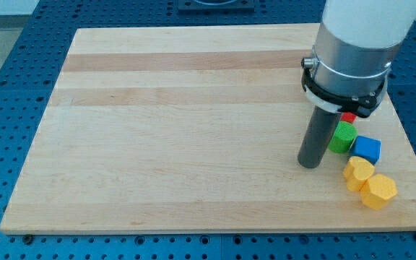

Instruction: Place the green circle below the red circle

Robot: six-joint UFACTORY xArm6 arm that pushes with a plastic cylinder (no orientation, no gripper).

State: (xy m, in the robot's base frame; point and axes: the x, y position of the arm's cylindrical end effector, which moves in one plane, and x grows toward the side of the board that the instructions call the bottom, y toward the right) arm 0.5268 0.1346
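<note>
The green circle (342,136) lies near the board's right edge, just to the right of the dark rod. A small red block (348,117) shows right above it, mostly hidden behind the arm, so its shape cannot be made out. My tip (309,164) rests on the board just left of and slightly below the green circle, close to it.
A blue cube (367,149) sits right of the green circle. A yellow heart-like block (358,172) and a yellow hexagon (378,191) lie below it. The wooden board (179,130) rests on a blue perforated table. The arm's wide body (352,58) covers the upper right.
</note>
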